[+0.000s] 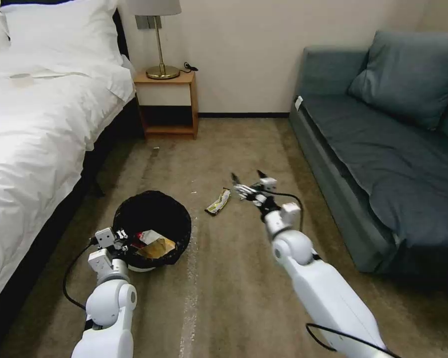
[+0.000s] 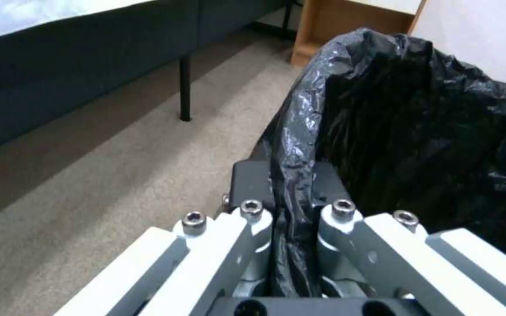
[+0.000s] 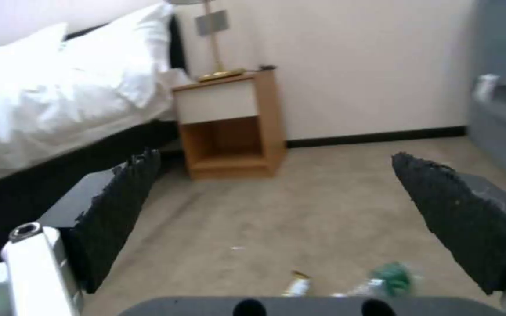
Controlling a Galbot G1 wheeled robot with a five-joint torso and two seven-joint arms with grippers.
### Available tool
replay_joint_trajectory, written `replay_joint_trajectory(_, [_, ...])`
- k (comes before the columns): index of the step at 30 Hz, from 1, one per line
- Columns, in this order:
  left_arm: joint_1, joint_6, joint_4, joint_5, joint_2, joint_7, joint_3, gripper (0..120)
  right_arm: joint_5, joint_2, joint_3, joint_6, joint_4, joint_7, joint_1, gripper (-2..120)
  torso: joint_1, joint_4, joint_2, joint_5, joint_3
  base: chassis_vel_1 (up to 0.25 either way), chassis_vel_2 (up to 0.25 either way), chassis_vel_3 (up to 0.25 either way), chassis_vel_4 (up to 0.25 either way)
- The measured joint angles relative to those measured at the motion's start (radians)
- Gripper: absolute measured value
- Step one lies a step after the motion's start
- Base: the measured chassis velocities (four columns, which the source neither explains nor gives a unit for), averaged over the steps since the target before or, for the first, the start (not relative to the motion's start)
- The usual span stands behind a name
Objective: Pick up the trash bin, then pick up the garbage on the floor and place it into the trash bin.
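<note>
The right gripper (image 1: 247,180) hangs above the carpet with its jaws spread wide and nothing between the pads (image 3: 118,215). Just below and ahead of it lies the small clear bottle (image 3: 382,281) with a green label, and the yellow-black wrapper (image 1: 218,201) sits on the floor just to its left, toward the bin.

The risk here, as I judge it, is the bottle: it is round and light, so a pad landing off-centre could roll it away across the carpet instead of trapping it. The wrapper lies flat, and pads closing above it would pinch air or carpet pile. Either piece could also be nudged by a descent that is not square.

The left gripper (image 2: 291,210) is clamped on the trash bin (image 1: 152,228), its jaws pinching the rim with the black liner (image 2: 417,131) folded over it. That hold is thin; if the plastic slips against the rim, the bin could tilt or drop and spill what already lies inside, a red packet (image 1: 136,235) and a brown paper bag (image 1: 157,247).

To the left of the bin stands the bed (image 1: 35,124), farther off the nightstand (image 1: 167,102), and to the right arm's right the sofa (image 1: 383,149).
</note>
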Motion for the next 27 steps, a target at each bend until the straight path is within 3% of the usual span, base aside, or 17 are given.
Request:
replay_joint_trajectory(10, [-0.005,0.0,0.001,-0.009,0.006,0.022,0.001,4,-0.055,0.037,0.142,0.03,0.074,0.014,-0.141,100,0.0,-0.0001,0.0,-0.0001,0.0,0.0,0.0,0.0,0.0])
replay_joint_trajectory(13, [-0.01,-0.006,0.012,-0.019,0.017,0.042,-0.004,4,-0.136,0.061,0.173,0.086,0.044,0.02,-0.198,100,0.0,0.0,0.0,0.0002,0.0,0.0,0.0,0.0,0.0])
replay_joint_trajectory(27, [-0.009,-0.018,0.033,-0.025,0.016,0.062,0.001,4,-0.191,0.083,0.193,0.169,0.002,-0.038,-0.262,100,0.0,0.0,0.0,0.0,0.0,0.0,0.0,0.0,0.0])
